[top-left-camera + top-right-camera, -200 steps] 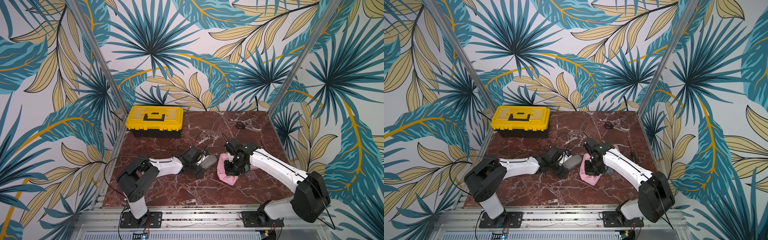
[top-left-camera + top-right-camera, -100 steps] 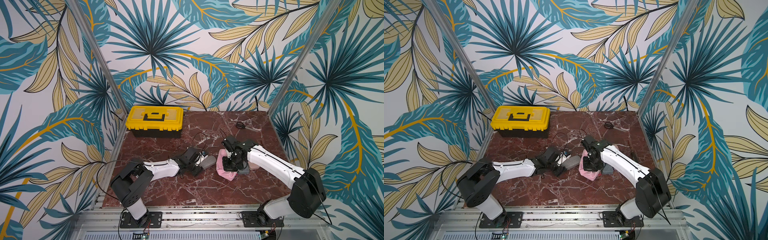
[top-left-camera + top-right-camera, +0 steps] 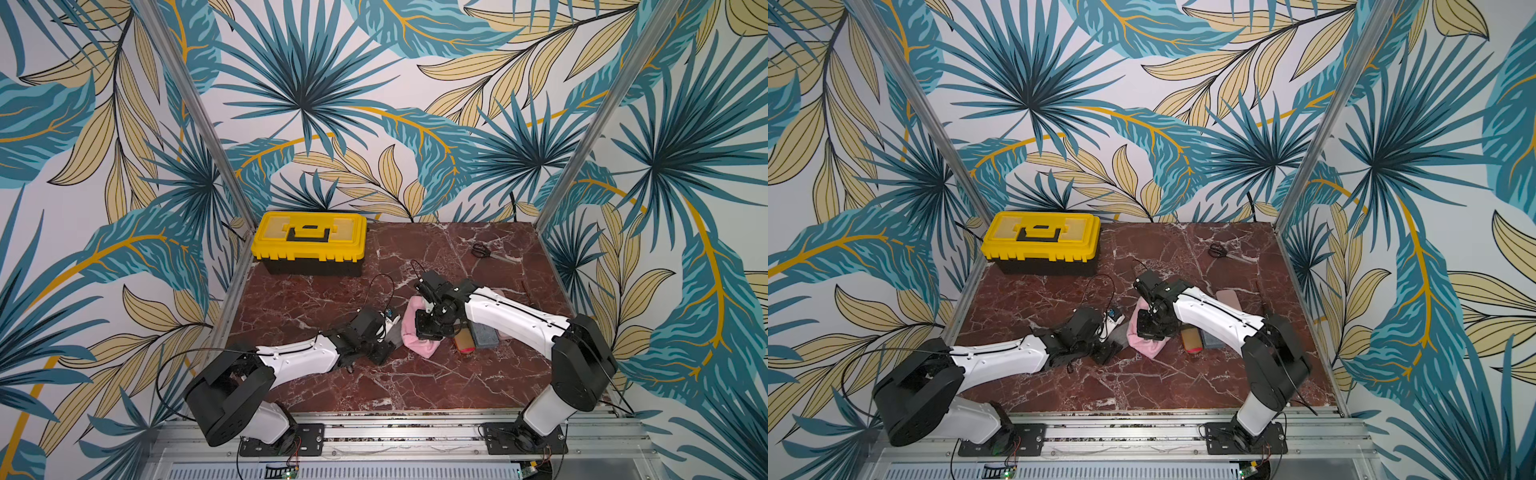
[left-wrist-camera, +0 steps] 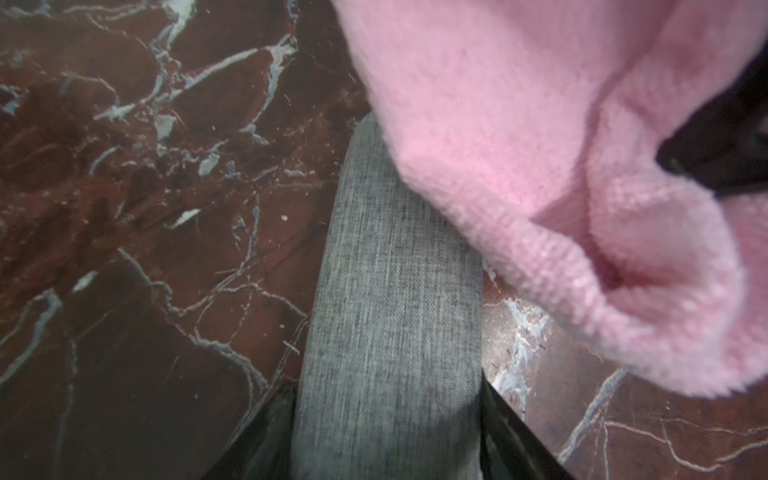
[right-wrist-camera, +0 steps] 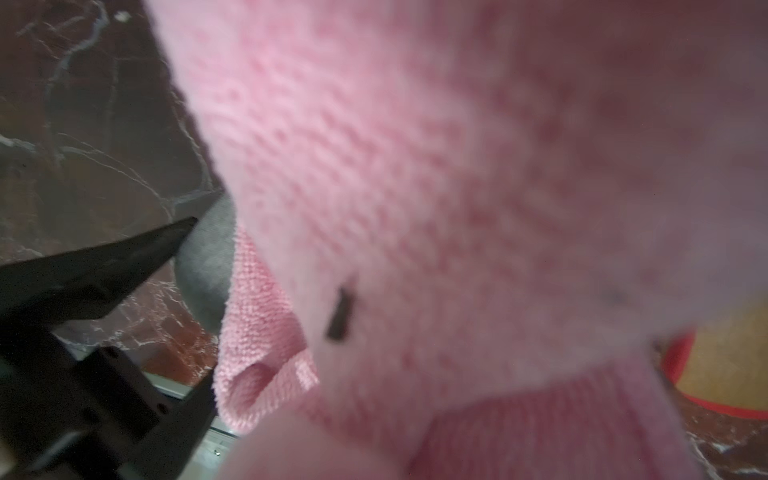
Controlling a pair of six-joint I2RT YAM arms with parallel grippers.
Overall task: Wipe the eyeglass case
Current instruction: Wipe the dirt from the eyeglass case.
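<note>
The left arm [image 3: 297,359] and right arm [image 3: 511,318] have white shells with a thin dark seam and bulky black joints. Thin black cables [image 3: 166,374] loop off them. Each base plate [image 3: 309,436] is black, with small screws. The left hand [image 3: 386,345] and right hand [image 3: 430,332] are black.

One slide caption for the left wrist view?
Left gripper closes on grey eyeglass case; pink cloth covers its far end.

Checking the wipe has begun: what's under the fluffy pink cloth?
One end of the grey woven-fabric eyeglass case lies under the fluffy pink cloth; the rest shows, between the closing fingers of the left gripper. How far it reaches underneath is covered.
</note>
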